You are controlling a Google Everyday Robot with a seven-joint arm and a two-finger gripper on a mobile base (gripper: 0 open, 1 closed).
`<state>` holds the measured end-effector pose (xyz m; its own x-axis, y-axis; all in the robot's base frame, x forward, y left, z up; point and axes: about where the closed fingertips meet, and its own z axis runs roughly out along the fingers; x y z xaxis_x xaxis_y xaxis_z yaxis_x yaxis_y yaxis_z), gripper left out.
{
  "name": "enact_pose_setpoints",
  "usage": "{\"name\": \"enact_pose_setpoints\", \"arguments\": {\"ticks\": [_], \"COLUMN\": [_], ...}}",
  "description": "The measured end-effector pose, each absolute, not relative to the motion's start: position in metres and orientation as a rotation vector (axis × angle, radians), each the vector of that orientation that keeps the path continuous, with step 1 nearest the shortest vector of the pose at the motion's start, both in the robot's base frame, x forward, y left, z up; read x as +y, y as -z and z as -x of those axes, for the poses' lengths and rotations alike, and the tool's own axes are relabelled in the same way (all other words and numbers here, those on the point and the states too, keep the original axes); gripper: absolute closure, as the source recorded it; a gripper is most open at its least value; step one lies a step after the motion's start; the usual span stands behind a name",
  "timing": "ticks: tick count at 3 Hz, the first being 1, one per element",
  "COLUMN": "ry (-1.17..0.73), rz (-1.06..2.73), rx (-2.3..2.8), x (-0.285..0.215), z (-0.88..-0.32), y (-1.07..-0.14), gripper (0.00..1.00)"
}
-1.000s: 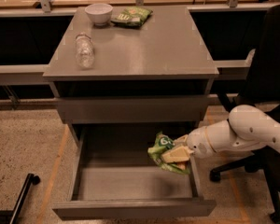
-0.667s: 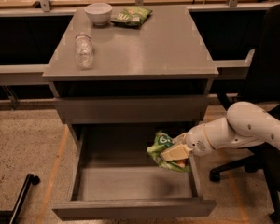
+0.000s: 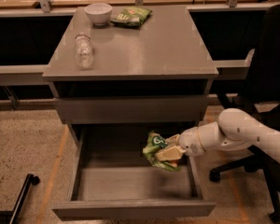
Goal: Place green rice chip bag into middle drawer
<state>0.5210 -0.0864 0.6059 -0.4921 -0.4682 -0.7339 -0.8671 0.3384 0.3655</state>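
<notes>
The green rice chip bag (image 3: 156, 149) is bright green and crumpled, held over the right side of the open middle drawer (image 3: 130, 208). My gripper (image 3: 170, 149) reaches in from the right on a white arm and is shut on the bag. The bag hangs above the drawer's flat grey floor, close to its right wall. The drawer is pulled out wide toward the camera.
On the cabinet top (image 3: 144, 45) stand a white bowl (image 3: 98, 12), a darker olive-green bag (image 3: 130, 17) and a clear plastic bottle (image 3: 84, 50) lying on its side. A shallower shut drawer front (image 3: 130, 108) is above. A black office chair (image 3: 266, 92) stands at right.
The gripper with the bag has stayed almost in place over the drawer's right side, shifting only slightly.
</notes>
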Motion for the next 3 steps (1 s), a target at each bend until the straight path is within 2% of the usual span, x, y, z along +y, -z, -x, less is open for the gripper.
{"name": "enact_pose_setpoints", "arguments": {"ticks": [1, 3], "ry": [-1.091, -1.184], "rz": [1.151, 1.092], "rx": [2.118, 2.193], "x": [-0.080, -0.072], "z": [-0.530, -0.531], "y": [-0.562, -0.498], "gripper": [0.85, 0.38]}}
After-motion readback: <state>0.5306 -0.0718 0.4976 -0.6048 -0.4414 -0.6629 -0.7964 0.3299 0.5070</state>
